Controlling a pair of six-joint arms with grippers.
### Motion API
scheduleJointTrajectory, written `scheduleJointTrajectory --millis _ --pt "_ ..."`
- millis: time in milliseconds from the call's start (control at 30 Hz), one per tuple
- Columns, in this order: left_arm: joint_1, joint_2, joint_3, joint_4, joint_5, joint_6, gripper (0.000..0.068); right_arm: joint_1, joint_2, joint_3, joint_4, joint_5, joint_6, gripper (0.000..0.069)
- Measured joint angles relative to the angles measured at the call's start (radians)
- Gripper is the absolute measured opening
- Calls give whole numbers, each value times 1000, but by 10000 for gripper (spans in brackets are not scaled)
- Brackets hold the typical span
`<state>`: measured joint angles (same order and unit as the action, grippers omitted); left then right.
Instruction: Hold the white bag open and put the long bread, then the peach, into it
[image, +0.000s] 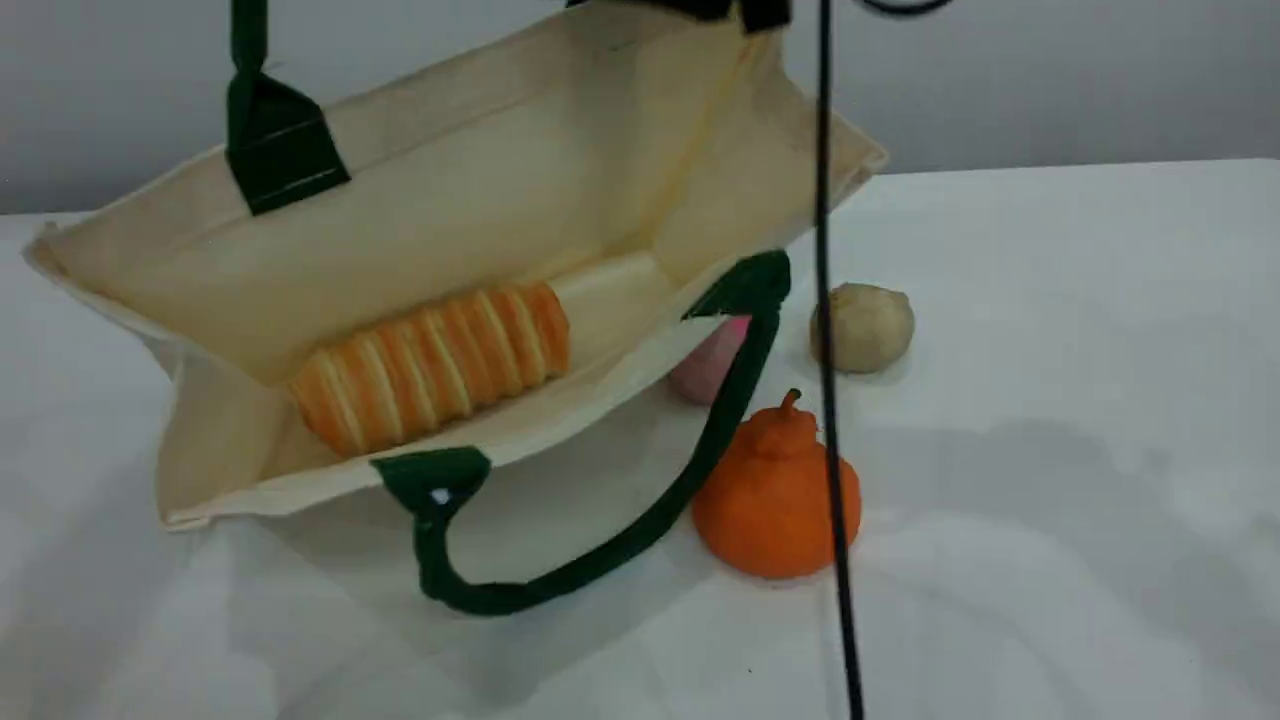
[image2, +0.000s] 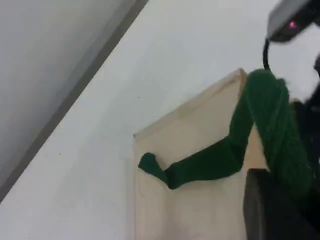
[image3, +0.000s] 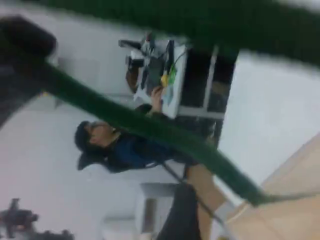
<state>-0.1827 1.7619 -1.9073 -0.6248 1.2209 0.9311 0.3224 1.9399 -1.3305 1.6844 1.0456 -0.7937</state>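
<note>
The white bag (image: 480, 190) lies tipped on the table with its mouth wide open toward me, and its upper side is lifted. The upper green handle (image: 248, 40) runs up out of the scene view. In the left wrist view that handle (image2: 270, 110) drapes over my left gripper (image2: 287, 187), which is shut on it. The long bread (image: 432, 365) lies inside the bag. The peach (image: 705, 368) sits just outside the bag's lower rim, half hidden by the lower handle (image: 730, 400). A blurred green strap (image3: 150, 130) crosses the right wrist view. My right gripper is open and holds nothing.
An orange stemmed fruit (image: 775, 495) stands in front of the peach. A beige lump (image: 865, 325) lies to the peach's right. A black cable (image: 828, 350) hangs down through the scene view. A person (image3: 112, 145) sits in the background of the right wrist view.
</note>
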Motion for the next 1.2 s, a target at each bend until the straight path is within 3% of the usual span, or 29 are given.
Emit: scheduleJointTrajectory --millis 233,533,833,1000,1200 --pt "0 0 0 4 0 0 92 -122 0 -89 -151 -33 0 592" --pt "0 -28 0 9 2 0 92 -253 0 -95 -356 -184 -4 592" --pt "0 -124 0 63 2 -32 92 -239 26 -95 -592 -263 -4 592" --pt "0 -179 0 138 3 -58 92 -217 58 -95 -631 -260 -1 592" --pt "0 -196 3 159 4 -61 92 -143 99 -95 -654 -277 -1 592"
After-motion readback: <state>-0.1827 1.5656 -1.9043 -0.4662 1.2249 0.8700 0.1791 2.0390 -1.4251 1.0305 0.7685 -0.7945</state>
